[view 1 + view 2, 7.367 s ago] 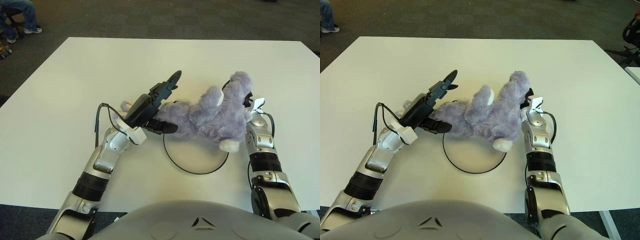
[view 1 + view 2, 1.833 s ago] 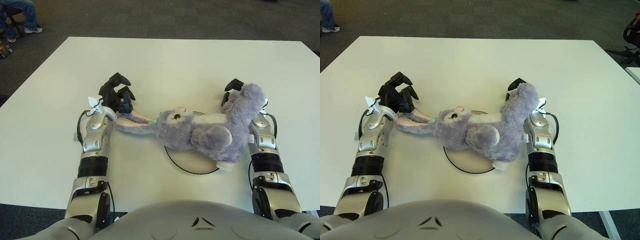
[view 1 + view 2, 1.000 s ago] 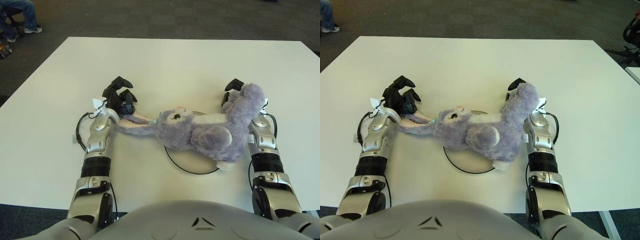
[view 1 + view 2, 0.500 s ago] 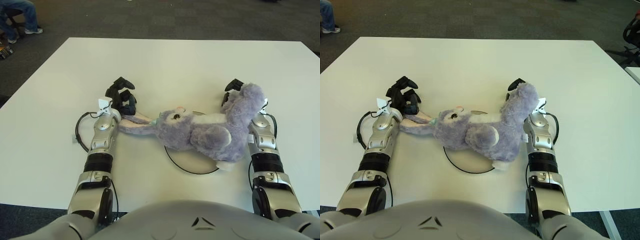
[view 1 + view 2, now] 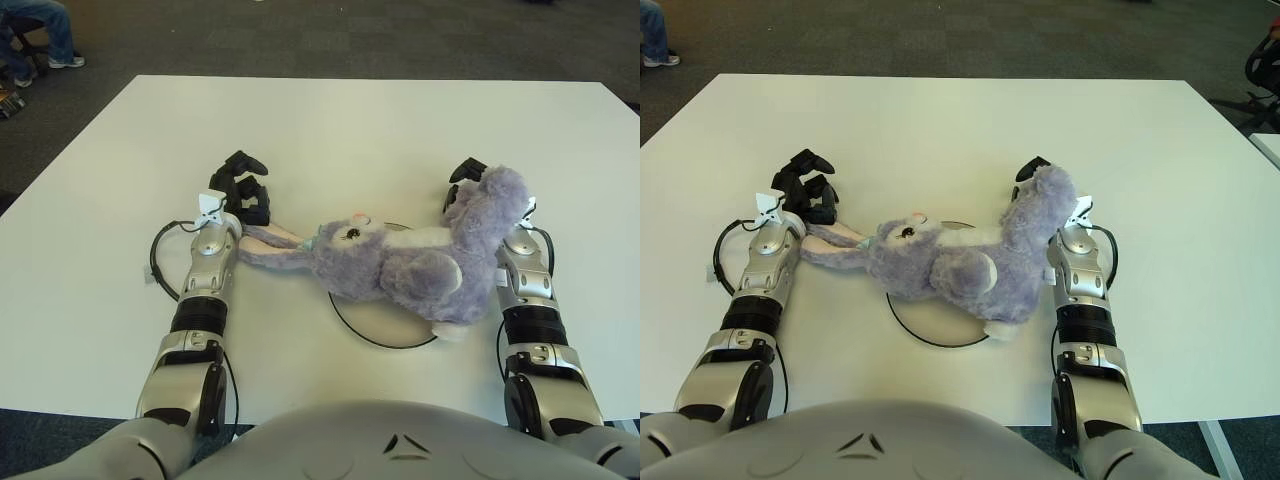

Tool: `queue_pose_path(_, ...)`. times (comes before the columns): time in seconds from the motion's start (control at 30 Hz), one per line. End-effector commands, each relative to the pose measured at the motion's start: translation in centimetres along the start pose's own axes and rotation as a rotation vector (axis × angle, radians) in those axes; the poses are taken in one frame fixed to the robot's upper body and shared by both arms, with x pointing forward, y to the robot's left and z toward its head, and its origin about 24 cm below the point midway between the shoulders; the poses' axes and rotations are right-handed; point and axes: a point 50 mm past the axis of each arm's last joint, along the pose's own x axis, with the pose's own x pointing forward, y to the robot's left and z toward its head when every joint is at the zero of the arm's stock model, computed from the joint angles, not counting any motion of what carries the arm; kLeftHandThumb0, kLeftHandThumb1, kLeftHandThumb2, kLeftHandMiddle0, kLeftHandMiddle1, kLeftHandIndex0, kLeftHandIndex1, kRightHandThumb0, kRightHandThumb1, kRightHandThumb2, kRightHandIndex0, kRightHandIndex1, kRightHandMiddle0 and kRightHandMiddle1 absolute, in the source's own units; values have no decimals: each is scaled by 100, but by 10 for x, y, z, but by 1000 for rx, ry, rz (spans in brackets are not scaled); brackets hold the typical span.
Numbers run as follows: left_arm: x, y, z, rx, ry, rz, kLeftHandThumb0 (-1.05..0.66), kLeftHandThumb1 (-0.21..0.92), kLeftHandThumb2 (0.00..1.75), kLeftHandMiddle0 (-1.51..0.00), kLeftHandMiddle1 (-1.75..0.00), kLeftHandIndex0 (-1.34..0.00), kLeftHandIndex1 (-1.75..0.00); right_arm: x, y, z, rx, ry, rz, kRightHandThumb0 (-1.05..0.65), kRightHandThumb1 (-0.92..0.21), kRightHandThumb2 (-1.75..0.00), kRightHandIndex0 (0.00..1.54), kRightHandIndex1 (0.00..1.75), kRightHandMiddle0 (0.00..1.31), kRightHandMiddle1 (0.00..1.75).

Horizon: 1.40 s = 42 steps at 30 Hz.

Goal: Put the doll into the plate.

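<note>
Left hand point(image 5: 240, 190), fingers curled and empty, has drawn back to nine o'clock of the doll point(image 5: 400, 262), now lying across the plate point(image 5: 385, 325); right hand point(image 5: 462, 185) presses its hindquarters, grip unclear.

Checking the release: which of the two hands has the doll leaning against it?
The right hand: the doll's rear end rests against it, over the plate. The left hand shows just beyond the ears, holding nothing.

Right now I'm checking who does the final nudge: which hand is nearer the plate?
Right. The right hand sits at the plate's far right edge, behind the doll's leg. The left hand is off to the left, beyond the doll's ear tips.
</note>
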Motion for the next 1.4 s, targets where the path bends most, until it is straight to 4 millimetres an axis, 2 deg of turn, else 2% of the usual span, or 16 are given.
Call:
queue_pose_path(0.0, -14, 4, -29, 8, 135, 21, -2, -7, 170, -91, -175, -75, -156, -4, -4, -12, 6, 59, -19, -1, 4, -173, 87, 175, 66, 175)
queue_pose_path(0.03, -14, 4, -29, 8, 132, 21, -2, -7, 170, -91, -175, -76, -156, -4, -4, -12, 6, 60, -19, -1, 4, -173, 87, 175, 66, 175)
queue_pose_path(0.1, -15, 3, -29, 6, 125, 21, -1, -1, 166, -81, -175, -72, -165, -4, -4, -12, 8, 61, -19, -1, 4, -173, 87, 175, 66, 175)
queue_pose_path(0.33, -17, -1, -27, -15, 94, 26, -2, -5, 168, -90, -175, -72, -159, -4, -5, -12, 2, 61, -15, -1, 4, -172, 87, 175, 65, 175)
queue_pose_path(0.73, -21, -9, -24, -41, 81, 46, -2, -7, 173, -93, -175, -70, -165, -4, -5, -12, 9, 57, -15, -1, 6, -175, 89, 175, 67, 175)
queue_pose_path(1.0, -27, -15, -21, -65, 55, 54, -2, -7, 172, -93, -175, -71, -162, -4, -7, -12, 10, 56, -14, -1, 6, -175, 88, 175, 67, 175)
queue_pose_path(1.37, -35, -24, -12, -100, 9, 31, -1, -6, 175, -92, -175, -65, -173, -4, -8, -13, 14, 59, -11, -1, 6, -175, 88, 175, 67, 175)
